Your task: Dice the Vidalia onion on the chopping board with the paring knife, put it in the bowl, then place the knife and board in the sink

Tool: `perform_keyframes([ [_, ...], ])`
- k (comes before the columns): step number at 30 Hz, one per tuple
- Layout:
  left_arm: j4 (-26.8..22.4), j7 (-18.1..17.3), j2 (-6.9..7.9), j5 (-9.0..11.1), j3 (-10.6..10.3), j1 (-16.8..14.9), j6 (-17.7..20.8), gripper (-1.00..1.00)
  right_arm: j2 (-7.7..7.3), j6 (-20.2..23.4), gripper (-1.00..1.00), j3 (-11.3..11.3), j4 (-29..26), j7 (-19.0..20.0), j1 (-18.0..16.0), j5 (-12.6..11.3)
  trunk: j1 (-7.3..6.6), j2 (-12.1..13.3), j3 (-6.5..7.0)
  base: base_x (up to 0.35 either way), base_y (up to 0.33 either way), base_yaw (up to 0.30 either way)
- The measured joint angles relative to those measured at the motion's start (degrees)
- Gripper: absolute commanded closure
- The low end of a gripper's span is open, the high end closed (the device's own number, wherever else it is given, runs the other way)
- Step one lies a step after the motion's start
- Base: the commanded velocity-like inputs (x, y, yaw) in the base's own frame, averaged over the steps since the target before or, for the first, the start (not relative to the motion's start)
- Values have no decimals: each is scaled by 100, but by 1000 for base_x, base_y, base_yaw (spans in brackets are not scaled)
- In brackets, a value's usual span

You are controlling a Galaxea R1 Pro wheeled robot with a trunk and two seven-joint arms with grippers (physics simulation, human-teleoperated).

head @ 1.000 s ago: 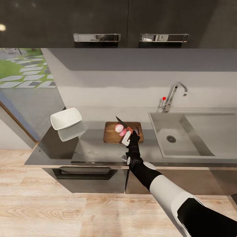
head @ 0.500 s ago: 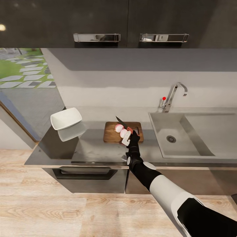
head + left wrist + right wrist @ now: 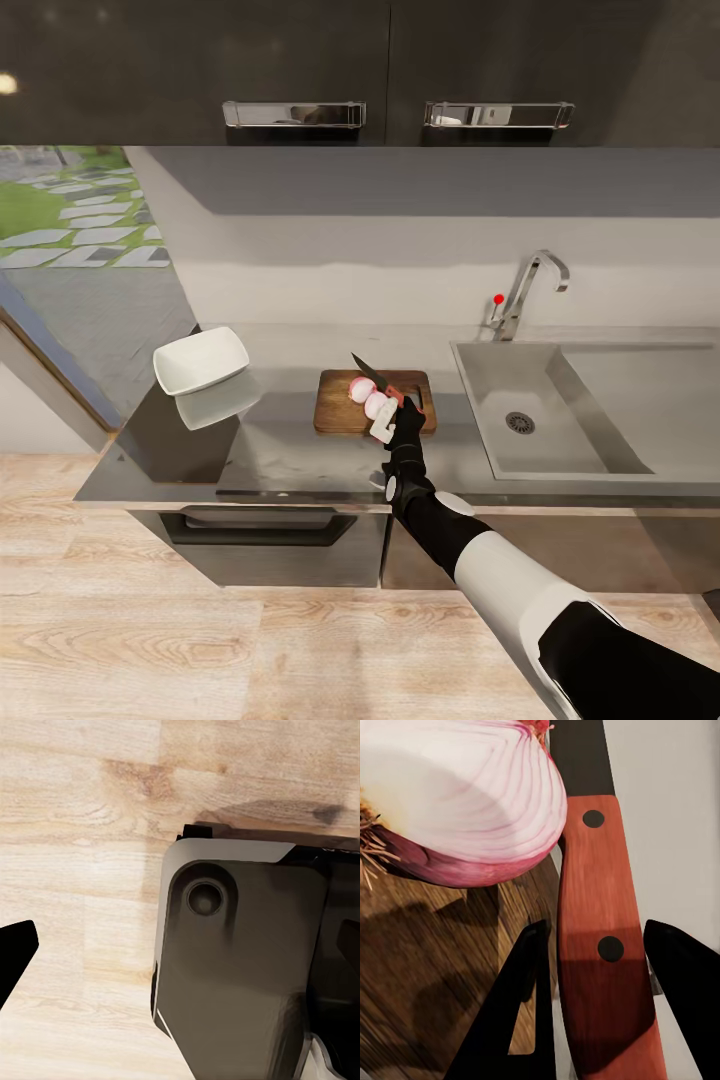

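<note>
On the dark wooden chopping board (image 3: 338, 412) lie two Vidalia onion halves (image 3: 377, 404), seen close up with a pink-ringed cut face as the onion half (image 3: 457, 795). My right gripper (image 3: 400, 405) reaches over the board's right end and is shut on the red handle of the paring knife (image 3: 604, 937). The knife's dark blade (image 3: 363, 368) points away past the onion. The white bowl (image 3: 200, 360) stands on the countertop (image 3: 280, 450) to the left. The sink (image 3: 500, 385) lies to the right. My left gripper (image 3: 180, 945) hangs open over the wooden floor.
A chrome tap (image 3: 527, 285) with a red dot stands behind the sink, whose drainboard (image 3: 650, 400) stretches right. Dark wall cabinets (image 3: 300, 70) hang overhead. The robot's dark base (image 3: 240, 967) sits below my left gripper.
The nearer onion half has shifted a little and now shows a whiter face. My right gripper and the knife have barely moved.
</note>
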Motion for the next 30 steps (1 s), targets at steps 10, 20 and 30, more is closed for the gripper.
perform_keyframes([
  [10,0,0,0,0,0,-1,0,-100,0,0,100,0,11,15,0,-7,0,0,0,0,0,0],
  [20,0,0,0,0,0,0,0,-100,0,0,100,0,15,18,0,-6,0,0,0,0,0,0],
  [30,0,0,0,0,0,0,0,-100,0,-56,100,1,-31,6,0,-1,0,0,0,0,0,0],
])
